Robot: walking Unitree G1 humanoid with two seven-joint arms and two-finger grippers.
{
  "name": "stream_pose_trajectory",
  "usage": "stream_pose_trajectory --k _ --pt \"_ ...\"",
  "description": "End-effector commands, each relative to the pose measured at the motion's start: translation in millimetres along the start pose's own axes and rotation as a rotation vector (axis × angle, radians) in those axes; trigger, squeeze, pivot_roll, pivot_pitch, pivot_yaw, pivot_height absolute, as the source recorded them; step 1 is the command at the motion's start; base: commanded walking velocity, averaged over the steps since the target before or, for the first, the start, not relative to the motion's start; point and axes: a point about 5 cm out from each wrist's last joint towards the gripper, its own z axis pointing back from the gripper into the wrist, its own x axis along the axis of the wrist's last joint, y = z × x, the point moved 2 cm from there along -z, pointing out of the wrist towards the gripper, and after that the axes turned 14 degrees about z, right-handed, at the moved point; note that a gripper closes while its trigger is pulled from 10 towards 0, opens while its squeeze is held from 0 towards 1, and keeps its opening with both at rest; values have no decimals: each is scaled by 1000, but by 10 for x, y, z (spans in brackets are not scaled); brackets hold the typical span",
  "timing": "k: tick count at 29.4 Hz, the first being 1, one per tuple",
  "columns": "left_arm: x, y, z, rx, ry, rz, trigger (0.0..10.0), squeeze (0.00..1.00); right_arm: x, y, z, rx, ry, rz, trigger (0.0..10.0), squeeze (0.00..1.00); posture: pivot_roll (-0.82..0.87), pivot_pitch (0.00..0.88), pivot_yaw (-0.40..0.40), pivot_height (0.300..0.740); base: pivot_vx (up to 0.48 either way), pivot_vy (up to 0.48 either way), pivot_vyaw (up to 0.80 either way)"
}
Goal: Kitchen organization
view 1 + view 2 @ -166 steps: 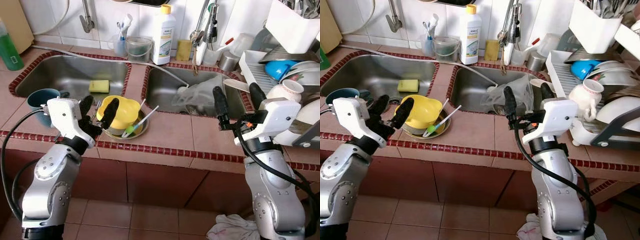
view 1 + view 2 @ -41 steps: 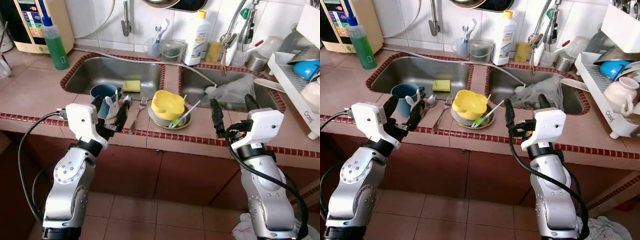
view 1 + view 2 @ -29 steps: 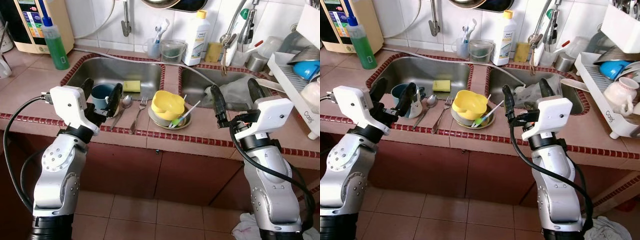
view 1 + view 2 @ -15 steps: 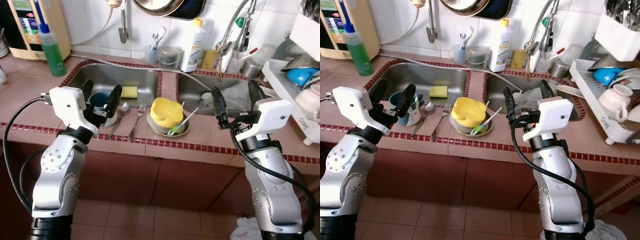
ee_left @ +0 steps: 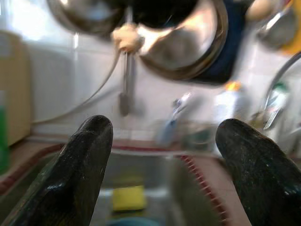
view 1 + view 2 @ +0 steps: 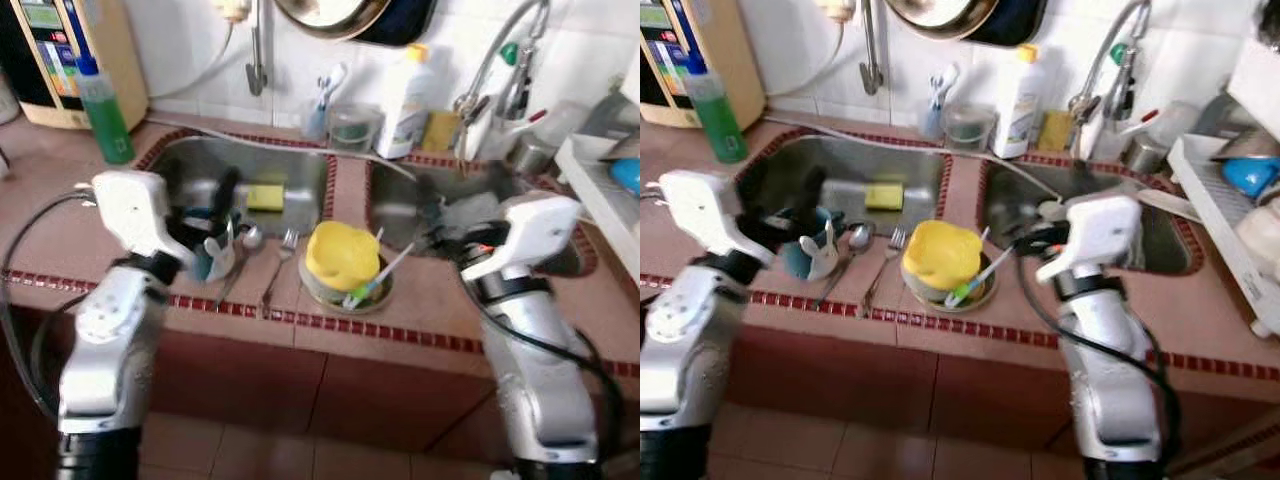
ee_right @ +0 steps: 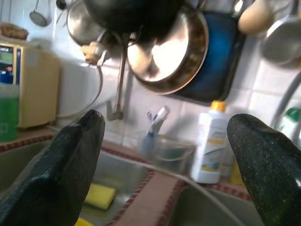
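A yellow bowl (image 6: pixel 343 257) sits in a metal dish on the tiled counter between two sinks, with a green-handled utensil leaning in it. A spoon (image 6: pixel 246 238) and a fork (image 6: pixel 277 266) lie to its left. Further left stands a blue cup (image 6: pixel 213 256). My left gripper (image 6: pixel 205 212) is open just above and behind that cup, touching nothing. My right gripper (image 6: pixel 465 205) is open over the near edge of the right sink, blurred. A yellow sponge (image 5: pixel 128 197) lies in the left sink beyond and to the right of the left gripper.
A green soap bottle (image 6: pixel 101 104) and a water dispenser stand at the back left. A white detergent bottle (image 6: pixel 414 78), toothbrush cup and faucet line the wall. A dish rack (image 6: pixel 1240 200) stands at the right. Pans hang on the wall above.
The whole picture has shifted and blurred, so the camera moved. Both grippers stay open in much the same raised poses; the left one remains by the blue cup.
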Motion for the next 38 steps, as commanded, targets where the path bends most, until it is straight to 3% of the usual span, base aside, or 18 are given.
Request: stream_pose_trajectory --k 1,7,8,12,15,16,17,20,25,28,38 --pt "-22 -53 -68 -17 46 -25 10000 0 -26 -35 48 14 32 -24 10000 0 83 0 -59 731 0 0 0" --pt "-29 -8 -87 -62 147 -114 10000 0 -114 178 195 193 98 -98 10000 0 78 0 -54 731 0 0 0" --pt "-22 -2 -85 -72 154 -130 10000 0 -118 206 217 214 102 -106 10000 1000 75 0 -51 731 0 0 0" --pt "-8 -4 -75 -108 181 -178 10000 0 -125 307 296 305 118 -137 10000 1000 73 0 -50 731 0 0 0" --pt "-5 -36 -61 -156 222 -197 10000 0 -148 371 366 364 151 -108 10000 1000 72 0 -49 731 0 0 0" --pt "-12 -45 -59 -164 236 -212 10000 0 -158 388 381 379 160 -97 10000 149 72 0 -49 731 0 0 0" --pt "-19 -51 -56 -169 249 -221 10000 0 -163 402 396 394 166 -89 10000 0 72 0 -47 731 0 0 0" --pt "-102 -102 -57 -207 316 -267 10000 0 -195 499 470 485 209 -87 10000 0 71 0 -45 731 0 0 0" --pt "-222 -148 -54 -247 393 -256 10000 0 -196 547 529 535 226 -90 10000 0 69 8 -43 731 0 0 0" --pt "-355 -170 -33 -262 450 -291 10000 0 -209 566 557 551 235 -81 10000 0 64 12 -39 731 0 0 0" --pt "-523 -186 -14 -270 573 -331 10000 0 -147 643 593 557 244 -104 10000 0 51 20 -18 731 0 0 0"
